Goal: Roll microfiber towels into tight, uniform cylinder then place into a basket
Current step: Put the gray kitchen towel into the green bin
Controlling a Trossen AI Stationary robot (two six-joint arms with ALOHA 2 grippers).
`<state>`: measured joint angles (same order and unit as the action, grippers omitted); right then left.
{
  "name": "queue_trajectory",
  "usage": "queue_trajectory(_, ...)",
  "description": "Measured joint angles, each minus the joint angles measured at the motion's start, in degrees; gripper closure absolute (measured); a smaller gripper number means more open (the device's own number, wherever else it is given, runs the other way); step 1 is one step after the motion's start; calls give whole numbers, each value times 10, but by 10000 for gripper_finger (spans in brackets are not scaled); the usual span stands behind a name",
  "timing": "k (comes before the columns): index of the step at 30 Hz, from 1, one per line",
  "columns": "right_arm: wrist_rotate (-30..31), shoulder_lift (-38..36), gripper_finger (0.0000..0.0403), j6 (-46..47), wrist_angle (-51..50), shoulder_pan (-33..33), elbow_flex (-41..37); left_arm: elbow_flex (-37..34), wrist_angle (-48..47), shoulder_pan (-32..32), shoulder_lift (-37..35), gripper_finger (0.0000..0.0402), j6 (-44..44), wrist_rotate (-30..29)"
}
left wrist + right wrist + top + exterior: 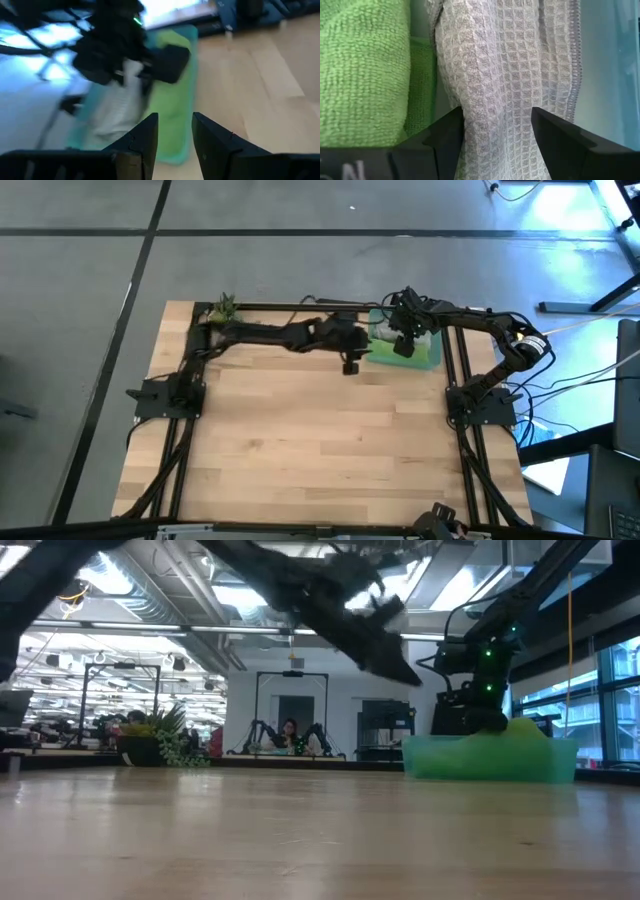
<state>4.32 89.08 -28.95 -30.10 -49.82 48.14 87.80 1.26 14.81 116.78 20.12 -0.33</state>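
So the whole thing hinges on the right gripper here: it's parked right over the teal basket at the far right end of the tabletop, and the grey towel sits directly between its jaws, which are partly open and closed around the waffle-weave cloth, so it has hold of it. From the wrist view the grey towel's long axis runs straight ahead of the jaws, parallel with the lime green towel lying touching it on one side, already down in the basket. The basket wall shows on the grey towel's other side, so I'd guess the slot it has to settle into is that gap between green roll and wall. The left gripper hangs just beside the basket on its inner side, jaws partly open with nothing in them, pointing along the basket's length. Right arm is clearly the nearer one, so my read is the release is its job.
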Motion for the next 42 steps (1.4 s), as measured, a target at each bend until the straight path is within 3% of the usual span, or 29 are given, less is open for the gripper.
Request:
queue_trajectory(4, 0, 0, 171, 0, 0, 0, 0, 92, -34, 15, 82, 287, -1, 56)
queue_trajectory(11, 0, 0, 171, 0, 0, 0, 0, 260, -124, 26, 183, 287, -45, 49)
queue_trajectory(16, 0, 0, 171, 0, 1, 0, 0, 327, -168, 26, 242, 287, -48, 25)
queue_trajectory(21, 0, 0, 171, 0, 1, 0, 0, 353, -169, 26, 276, 287, -55, 25)
queue_trajectory(42, 2, 0, 171, 0, -3, 0, 15, 355, -151, 43, 300, 287, -96, 42)
